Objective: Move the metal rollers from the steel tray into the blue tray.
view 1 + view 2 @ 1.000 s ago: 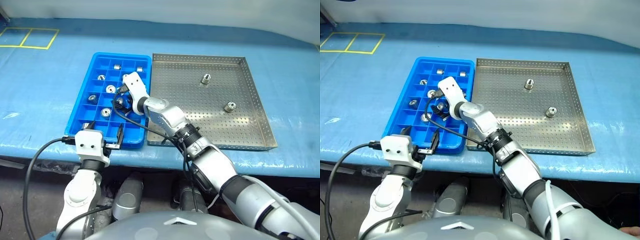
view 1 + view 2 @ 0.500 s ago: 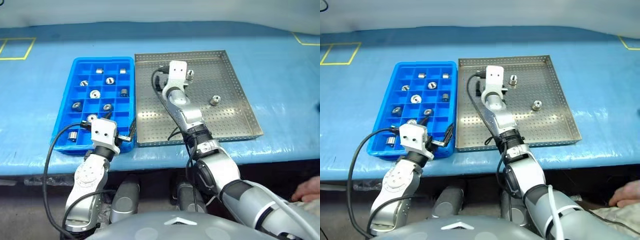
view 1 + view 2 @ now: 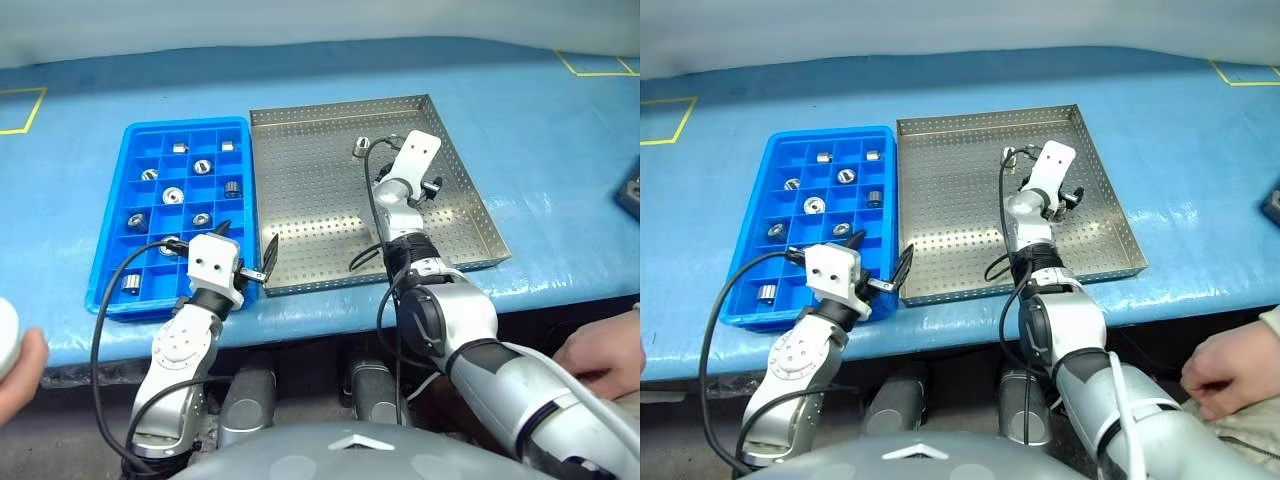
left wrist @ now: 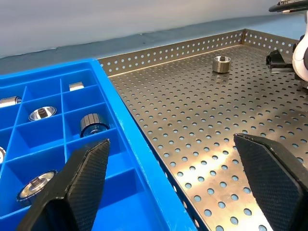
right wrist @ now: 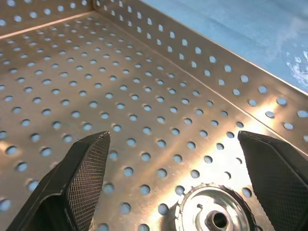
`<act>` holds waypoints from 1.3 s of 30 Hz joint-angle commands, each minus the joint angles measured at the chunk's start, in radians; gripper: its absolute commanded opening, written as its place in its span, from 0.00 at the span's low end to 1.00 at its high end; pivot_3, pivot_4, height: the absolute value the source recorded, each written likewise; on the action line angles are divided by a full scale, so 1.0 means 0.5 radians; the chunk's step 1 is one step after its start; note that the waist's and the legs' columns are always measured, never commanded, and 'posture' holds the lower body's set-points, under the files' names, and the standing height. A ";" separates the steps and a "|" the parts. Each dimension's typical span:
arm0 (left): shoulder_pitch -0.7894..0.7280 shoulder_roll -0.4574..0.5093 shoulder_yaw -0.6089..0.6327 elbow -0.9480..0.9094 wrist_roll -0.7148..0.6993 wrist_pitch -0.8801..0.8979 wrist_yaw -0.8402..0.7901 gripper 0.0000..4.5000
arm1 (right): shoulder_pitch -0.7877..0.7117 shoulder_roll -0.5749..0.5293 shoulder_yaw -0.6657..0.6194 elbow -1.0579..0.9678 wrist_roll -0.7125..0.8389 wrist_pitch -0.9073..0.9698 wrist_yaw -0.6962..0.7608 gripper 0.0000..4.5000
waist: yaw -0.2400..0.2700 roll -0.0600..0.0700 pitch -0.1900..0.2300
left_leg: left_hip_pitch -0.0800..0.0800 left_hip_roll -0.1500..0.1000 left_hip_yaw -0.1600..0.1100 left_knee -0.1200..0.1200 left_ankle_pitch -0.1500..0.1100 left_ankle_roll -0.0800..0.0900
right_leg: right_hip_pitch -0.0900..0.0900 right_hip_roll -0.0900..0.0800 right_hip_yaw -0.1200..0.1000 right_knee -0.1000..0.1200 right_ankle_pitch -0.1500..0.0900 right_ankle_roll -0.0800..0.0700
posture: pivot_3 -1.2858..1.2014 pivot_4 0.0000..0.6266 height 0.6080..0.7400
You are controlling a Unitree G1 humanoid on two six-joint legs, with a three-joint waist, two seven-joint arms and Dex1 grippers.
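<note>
rollers (image 3: 175, 195) partly fill blue tray (image 3: 110, 230); right end effector (image 5: 211, 211) swung over steel tray (image 3: 310, 200).

Left gripper (image 3: 246, 262) hangs low near the body, jaws wide apart, nothing in them. Right arm's stretched forward, right gripper (image 3: 1065, 196) spread wide too, empty.

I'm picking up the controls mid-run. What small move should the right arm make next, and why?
Probably lower the right tool a little and shut it on the metal roller: its fingers stand open on either side of that roller, which lies flat on the steel tray.
</note>
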 commanded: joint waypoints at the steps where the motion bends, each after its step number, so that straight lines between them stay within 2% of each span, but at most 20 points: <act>1: -0.006 -0.011 -0.019 -0.029 -0.009 0.001 0.011 1.00 | -0.005 0.045 -0.022 -0.091 -0.013 -0.003 -0.099 1.00 | -0.002 0.000 0.000 | 0.000 0.000 0.000 0.000 0.000 0.000 | 0.000 0.000 0.000 0.000 0.000 0.000 | 0.60 0.24 1.00; 11: 0.009 -0.021 -0.009 -0.073 -0.018 0.033 0.030 1.00 | 0.064 0.056 -0.156 -0.066 0.091 -0.041 -0.024 1.00 | 0.006 0.001 -0.001 | 0.003 0.000 0.000 0.001 0.000 0.001 | 0.004 0.000 0.000 0.000 -0.001 0.001 | 0.61 0.24 1.00; 14: 0.026 -0.022 -0.020 -0.089 -0.011 0.038 0.034 1.00 | 0.055 0.038 -0.178 -0.025 0.102 -0.062 0.010 0.86 | 0.007 0.001 -0.001 | 0.005 0.000 0.000 0.001 0.001 0.002 | 0.006 0.000 0.000 0.000 -0.001 0.001 | 0.61 0.24 1.00; 20: 0.056 -0.034 -0.008 -0.119 -0.006 0.042 0.057 1.00 | 0.035 0.098 -0.167 -0.070 0.111 -0.043 0.046 0.42 | 0.008 0.001 -0.001 | 0.006 0.000 0.000 0.001 0.001 0.003 | 0.007 0.000 0.000 0.000 -0.001 0.001 | 0.62 0.24 1.00; 21: 0.059 -0.040 0.004 -0.125 -0.007 0.044 0.068 1.00 | 0.028 0.131 -0.152 -0.113 0.109 -0.014 0.053 0.38 | 0.006 0.001 -0.001 | 0.006 0.000 0.000 0.001 0.001 0.003 | 0.007 0.000 0.000 0.000 -0.001 0.001 | 0.62 0.24 1.00; 25: 0.075 -0.054 0.064 -0.151 -0.028 0.041 0.104 1.00 | -0.001 0.293 -0.089 -0.338 0.131 0.137 0.124 0.39 | 0.010 0.003 0.000 | 0.006 0.001 0.000 0.000 0.001 0.003 | 0.004 0.001 0.000 0.003 -0.002 0.000 | 0.63 0.24 1.00; 28: 0.116 -0.072 0.127 -0.185 -0.077 0.029 0.106 1.00 | -0.003 0.426 0.094 -0.631 0.186 0.361 0.400 0.39 | 0.029 0.003 0.000 | 0.004 0.001 -0.002 0.000 0.001 0.003 | 0.002 0.001 0.000 0.004 -0.002 -0.001 | 0.64 0.24 1.00; 32: 0.186 -0.108 0.178 -0.223 -0.063 -0.002 0.177 1.00 | 0.114 0.520 0.496 -1.098 0.263 0.709 0.888 0.39 | 0.027 0.004 0.001 | 0.003 0.001 -0.001 -0.002 0.001 0.004 | 0.000 0.001 0.000 0.003 -0.003 -0.001 | 0.66 0.24 1.00; 35: 0.293 -0.165 0.224 -0.281 -0.098 -0.044 0.219 1.00 | 0.252 0.496 0.867 -1.491 0.385 0.956 1.305 0.39 | 0.048 0.004 0.000 | 0.004 0.001 -0.003 -0.007 0.000 0.005 | -0.001 0.001 -0.002 0.003 -0.006 -0.005 | 0.67 0.24 1.00; 39: 0.445 -0.163 0.235 -0.336 -0.075 -0.123 0.222 1.00 | 0.405 0.359 1.261 -1.885 0.522 1.135 1.748 0.39 | 0.104 0.004 0.000 | 0.004 0.002 -0.007 -0.010 -0.003 0.010 | 0.000 0.001 -0.007 0.003 -0.012 -0.010 | 0.68 0.24 1.00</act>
